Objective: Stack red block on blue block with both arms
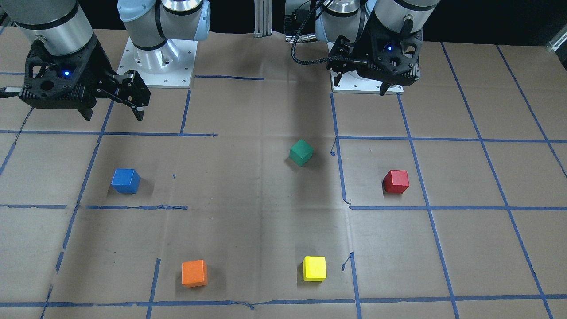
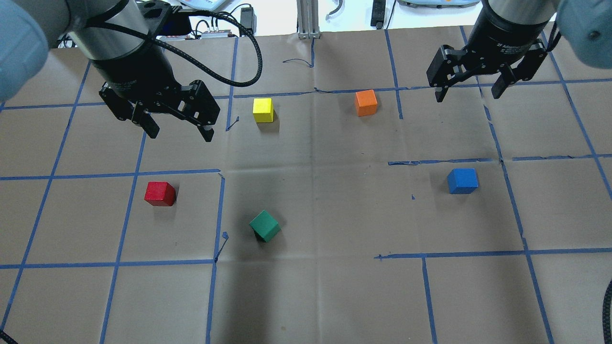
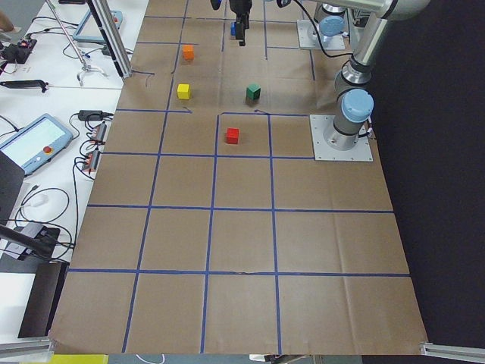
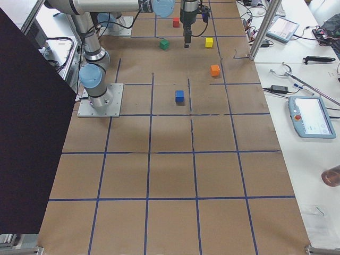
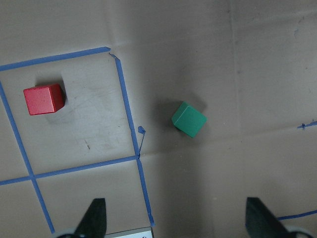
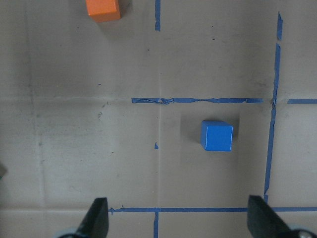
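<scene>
Left claw (image 2: 180, 135) hangs open; the small matte red cube (image 2: 160, 193) lies below it, off-centre. Better to centre first, align with flat faces, then descend. Right claw (image 2: 467, 95) is open too.

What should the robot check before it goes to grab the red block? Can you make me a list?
1. The left tool is open and holds nothing: ok.
2. The right tool is open and holds nothing: ok.
3. The red block sits alone, on the left tool's side: ok.
4. The blue block has a bare top: ok.
5. The green block is apart from the red block: ok.
</scene>
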`<state>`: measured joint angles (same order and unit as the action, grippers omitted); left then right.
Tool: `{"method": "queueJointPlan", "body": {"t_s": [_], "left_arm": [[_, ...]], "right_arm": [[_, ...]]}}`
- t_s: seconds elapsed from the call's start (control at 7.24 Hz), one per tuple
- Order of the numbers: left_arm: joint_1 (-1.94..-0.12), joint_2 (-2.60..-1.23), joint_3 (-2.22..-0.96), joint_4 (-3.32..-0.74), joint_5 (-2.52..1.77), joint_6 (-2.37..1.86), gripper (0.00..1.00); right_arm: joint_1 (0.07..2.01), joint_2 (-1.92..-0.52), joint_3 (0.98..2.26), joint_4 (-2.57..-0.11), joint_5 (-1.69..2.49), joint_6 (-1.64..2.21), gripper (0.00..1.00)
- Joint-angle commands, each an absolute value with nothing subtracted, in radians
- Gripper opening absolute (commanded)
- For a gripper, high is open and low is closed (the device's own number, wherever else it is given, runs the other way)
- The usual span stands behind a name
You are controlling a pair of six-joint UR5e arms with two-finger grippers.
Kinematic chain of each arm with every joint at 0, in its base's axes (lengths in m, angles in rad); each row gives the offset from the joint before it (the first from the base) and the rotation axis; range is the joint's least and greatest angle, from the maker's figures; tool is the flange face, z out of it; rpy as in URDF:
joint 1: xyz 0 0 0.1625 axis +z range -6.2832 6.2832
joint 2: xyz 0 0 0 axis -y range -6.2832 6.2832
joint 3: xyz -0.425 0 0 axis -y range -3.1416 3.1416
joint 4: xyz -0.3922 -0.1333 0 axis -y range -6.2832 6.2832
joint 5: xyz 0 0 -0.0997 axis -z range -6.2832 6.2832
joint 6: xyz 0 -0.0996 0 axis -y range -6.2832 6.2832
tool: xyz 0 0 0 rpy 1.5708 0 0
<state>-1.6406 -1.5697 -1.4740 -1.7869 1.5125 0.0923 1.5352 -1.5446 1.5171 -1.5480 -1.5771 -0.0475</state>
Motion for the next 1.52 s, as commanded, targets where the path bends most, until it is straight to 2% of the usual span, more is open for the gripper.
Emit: {"method": "queueJointPlan", "body": {"t_s": [0.0,1.38], "left_arm": [[-1.640,-1.554,-1.466,-1.789,1.516,0.087,1.00],[-1.638,-1.551,-1.496,-1.767,1.509,0.092,1.00]], "right_arm": [[1.536,-1.545,1.517,-1.548,-1.577,-0.048,1.00],[1.537,-1.545,1.517,-1.551,-1.578,-0.048,1.00]]}}
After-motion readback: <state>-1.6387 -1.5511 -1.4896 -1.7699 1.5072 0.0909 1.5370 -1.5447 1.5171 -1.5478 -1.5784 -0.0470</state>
